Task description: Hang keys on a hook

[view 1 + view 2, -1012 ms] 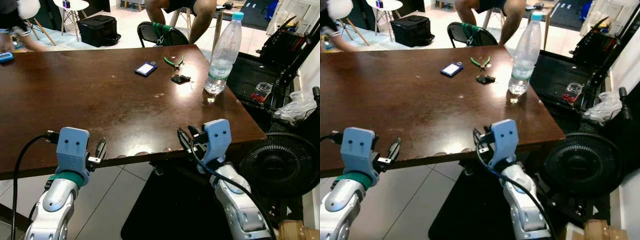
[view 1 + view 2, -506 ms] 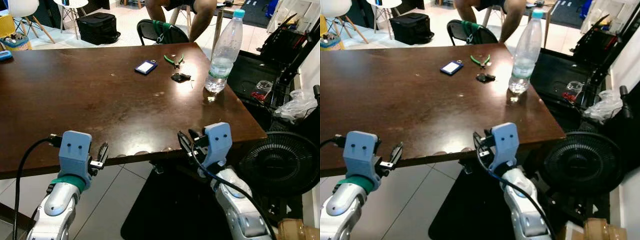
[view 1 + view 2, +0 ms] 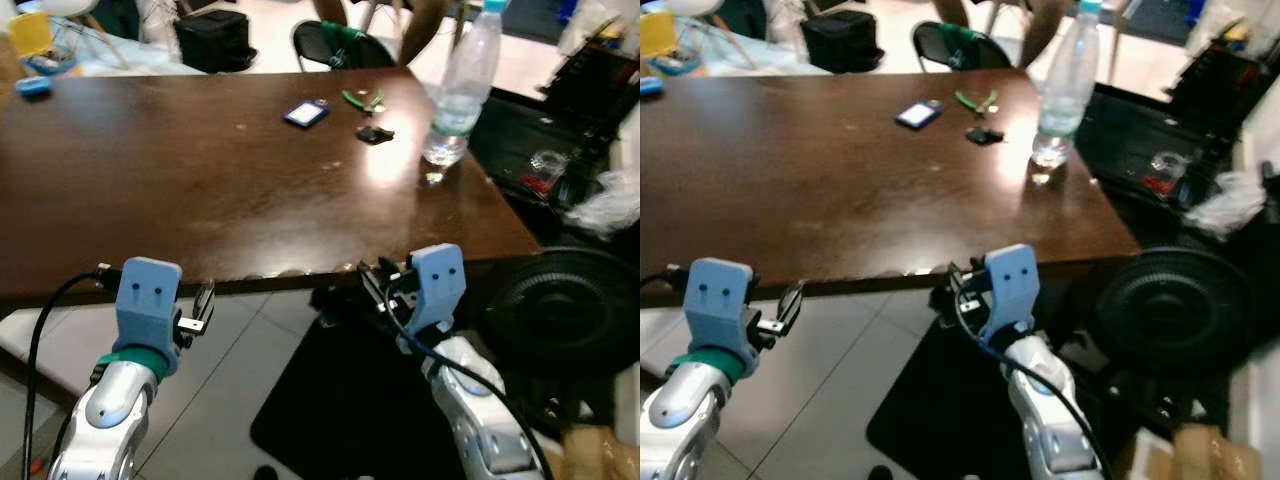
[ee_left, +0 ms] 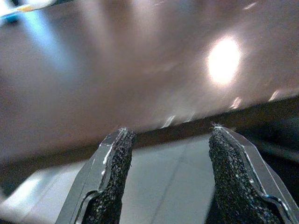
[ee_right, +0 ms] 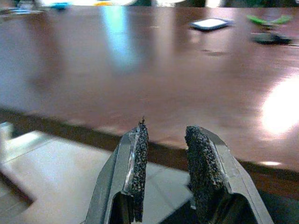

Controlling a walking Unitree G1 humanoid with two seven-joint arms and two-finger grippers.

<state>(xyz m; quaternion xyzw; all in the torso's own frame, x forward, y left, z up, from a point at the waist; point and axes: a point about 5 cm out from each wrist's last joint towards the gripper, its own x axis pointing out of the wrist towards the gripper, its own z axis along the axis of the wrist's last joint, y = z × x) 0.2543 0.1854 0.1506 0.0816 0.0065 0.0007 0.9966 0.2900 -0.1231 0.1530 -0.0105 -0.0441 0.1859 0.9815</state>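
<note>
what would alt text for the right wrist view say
Two black gripper fingers stand slightly apart, holding nothing, just short of the near edge of a dark brown table. Far across it lie a blue card, green pliers and a small black object, probably the keys.

A lived-in room, part home and part workroom. A long dark wooden table (image 3: 200,180) stands on pale floor tiles (image 3: 240,370), ahead of both grippers. Beyond its far edge are a folding chair (image 3: 335,45), a black bag (image 3: 215,40) and a seated person's legs (image 3: 425,20). A black floor fan (image 3: 570,320) stands beside the right arm.
</note>
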